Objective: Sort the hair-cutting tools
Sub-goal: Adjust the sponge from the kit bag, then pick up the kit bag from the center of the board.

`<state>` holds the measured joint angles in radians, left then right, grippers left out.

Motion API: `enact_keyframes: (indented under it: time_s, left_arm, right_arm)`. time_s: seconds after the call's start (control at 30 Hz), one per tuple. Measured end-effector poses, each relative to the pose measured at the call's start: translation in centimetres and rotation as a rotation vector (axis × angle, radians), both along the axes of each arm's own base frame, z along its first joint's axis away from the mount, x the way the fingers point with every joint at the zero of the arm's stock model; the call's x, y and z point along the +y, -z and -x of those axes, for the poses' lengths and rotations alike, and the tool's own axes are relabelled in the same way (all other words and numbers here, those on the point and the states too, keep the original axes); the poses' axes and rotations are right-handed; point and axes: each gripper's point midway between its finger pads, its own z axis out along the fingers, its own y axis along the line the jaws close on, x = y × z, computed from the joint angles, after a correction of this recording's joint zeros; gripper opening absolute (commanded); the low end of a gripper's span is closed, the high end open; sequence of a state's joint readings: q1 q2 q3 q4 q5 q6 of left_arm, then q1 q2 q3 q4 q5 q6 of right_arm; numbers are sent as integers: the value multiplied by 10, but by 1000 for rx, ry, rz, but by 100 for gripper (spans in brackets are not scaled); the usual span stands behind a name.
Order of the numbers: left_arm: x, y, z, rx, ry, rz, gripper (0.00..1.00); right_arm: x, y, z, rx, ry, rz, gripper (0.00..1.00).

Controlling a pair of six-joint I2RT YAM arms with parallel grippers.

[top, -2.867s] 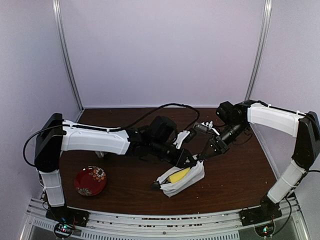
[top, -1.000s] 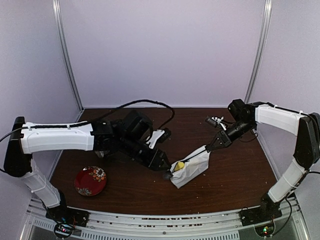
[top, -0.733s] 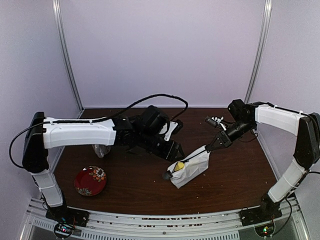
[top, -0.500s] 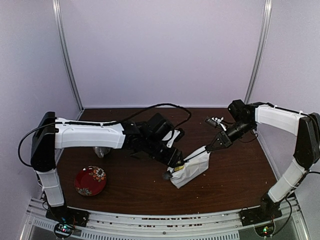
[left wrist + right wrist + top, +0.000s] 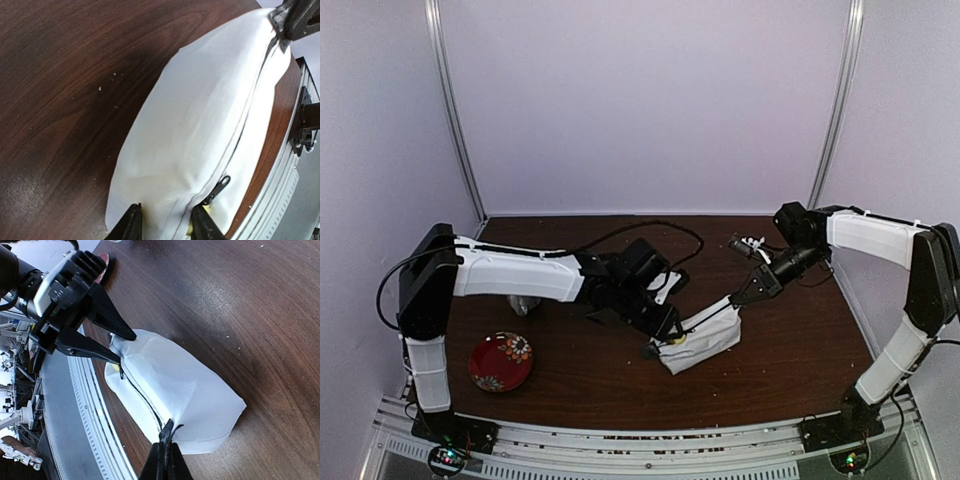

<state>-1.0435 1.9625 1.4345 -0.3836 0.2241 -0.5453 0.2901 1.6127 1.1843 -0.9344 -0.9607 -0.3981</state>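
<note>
Table (image 5: 790, 350); pouch (image 5: 705, 338) seemingly in right gripper

No text, label, brand, number or sign can be read in any of the views. The white pouch (image 5: 708, 337) shows only plain fabric, with no legible print on it.
</note>
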Motion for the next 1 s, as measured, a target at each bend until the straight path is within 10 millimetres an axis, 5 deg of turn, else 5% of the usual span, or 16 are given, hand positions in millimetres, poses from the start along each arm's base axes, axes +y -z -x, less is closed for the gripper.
enact_keyframes:
  time_s: [0.27,0.53,0.63,0.87,0.93,1.0]
  left_arm:
    - [-16,42,-17,-56,-22,-98,38]
    - [2,40,-21,-192,-97,-225,51]
    - [18,26,-14,-223,-109,-202,60]
    - [39,-72,-7,-282,-174,52,62]
    - [38,-83,-7,-259,-190,118,63]
    - [41,-73,-4,-204,-200,140,63]
  right_arm:
    - [-1,8,1,25,0,22,0]
    - [-2,11,1,27,4,28,0]
    - [-2,11,1,26,4,28,0]
    - [-2,8,0,11,5,23,0]
    - [-2,7,0,11,5,23,0]
    - [-2,7,0,11,5,22,0]
